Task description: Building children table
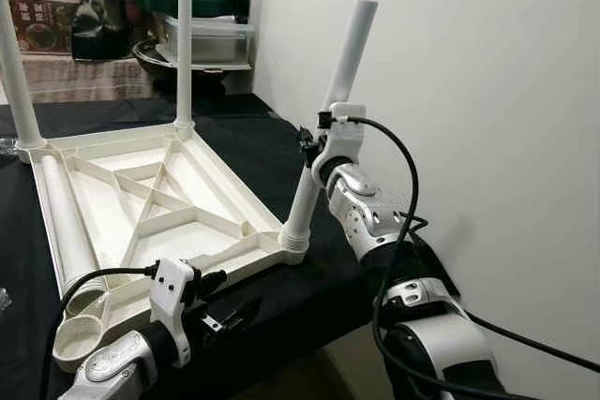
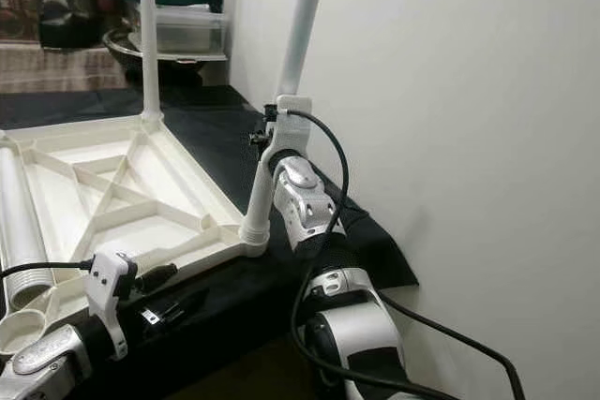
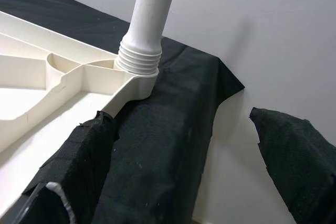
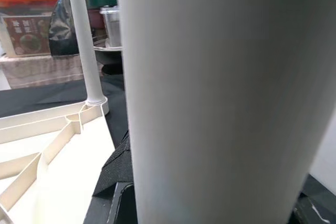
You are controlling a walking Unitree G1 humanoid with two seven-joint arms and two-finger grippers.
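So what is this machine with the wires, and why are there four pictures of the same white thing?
It is a robot with two silver arms, building a little table. The white thing is the tabletop, lying upside down on a black cloth. Two pictures come from the robot's head, like its two eyes. The other two come from small cameras on its wrists, so they look very close up.

The right hand is around a white leg that leans in the near corner socket. In the right wrist picture that leg looks huge. The left hand is at the tabletop's near edge, one finger against the rim, holding nothing. Two more legs stand at the far corners, and another lies loose inside the tabletop. One socket has no leg.
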